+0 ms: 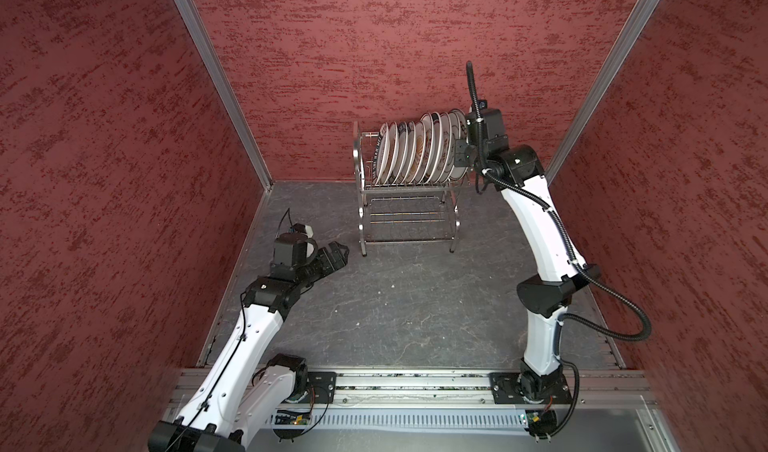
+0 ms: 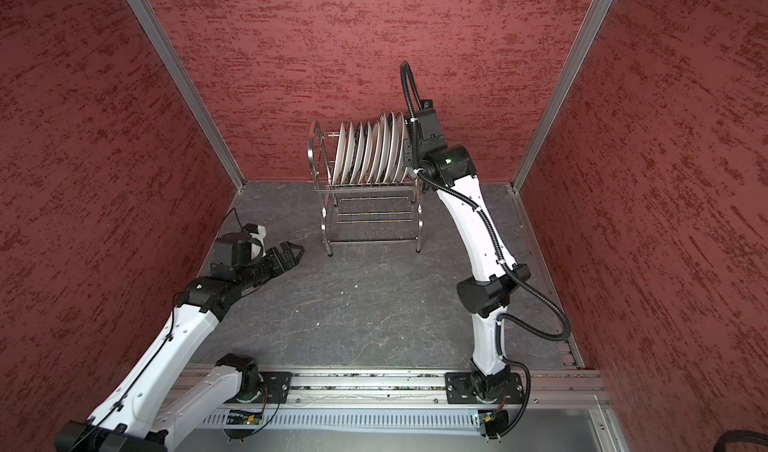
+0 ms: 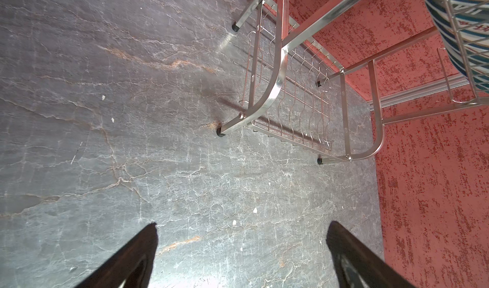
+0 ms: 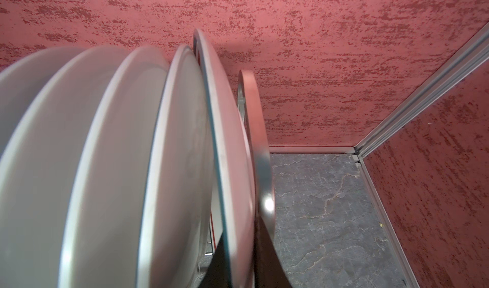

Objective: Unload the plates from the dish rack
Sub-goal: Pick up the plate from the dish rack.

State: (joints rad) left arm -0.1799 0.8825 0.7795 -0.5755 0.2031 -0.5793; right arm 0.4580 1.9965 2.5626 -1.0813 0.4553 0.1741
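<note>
Top views: roughly ten plates (image 1: 415, 155), one dish rack (image 1: 363, 225)

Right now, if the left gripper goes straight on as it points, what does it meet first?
Probably the near leg of the rack; only bare table lies before the left gripper. Depth is unclear: it may scrape the table first.

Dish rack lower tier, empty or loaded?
Empty. The left wrist view shows bare wire across the lower tier; in both top views all plates stand on edge in the upper tier.
</note>
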